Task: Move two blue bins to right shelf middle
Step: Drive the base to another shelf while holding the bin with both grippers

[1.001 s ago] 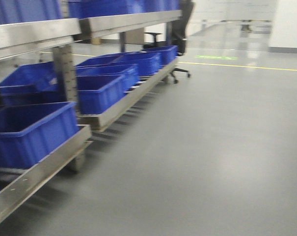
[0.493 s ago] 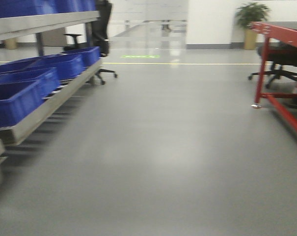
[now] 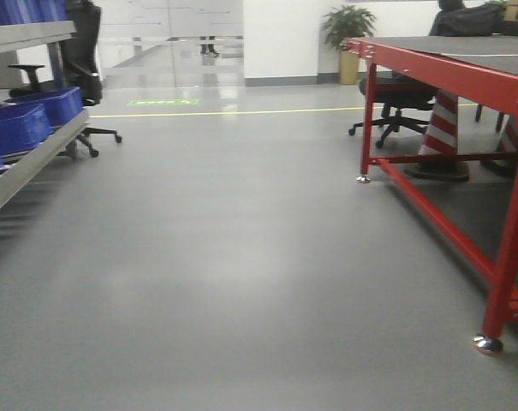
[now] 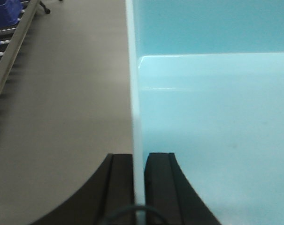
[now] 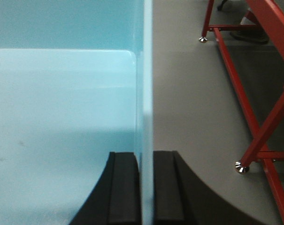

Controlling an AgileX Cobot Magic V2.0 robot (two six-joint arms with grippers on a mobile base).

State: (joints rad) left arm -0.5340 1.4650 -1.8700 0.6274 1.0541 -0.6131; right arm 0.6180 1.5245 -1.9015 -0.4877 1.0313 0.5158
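The left gripper (image 4: 141, 158) is pinched nearly shut on the left wall of a pale blue bin (image 4: 217, 117), one finger inside and one outside. The right gripper (image 5: 144, 157) grips the opposite wall (image 5: 62, 117) the same way. The tub hangs between the two arms, its inside stretching away from each set of fingers. Whether a second bin is nested in it cannot be told.

Past the left gripper's outer finger lies bare grey floor (image 4: 71, 93), and farther off on that side is the roller edge of a steel rack (image 4: 10, 51). Outside the right gripper stands the frame of a red table (image 5: 259, 84).

Ahead, the front camera shows open floor, with the rack and its dark blue bins (image 3: 19, 124) far left and the table far right.

By my reading, the pick-up is done and the carry is under way. The right shelf middle is not in view, so finding it and setting the load down both remain.
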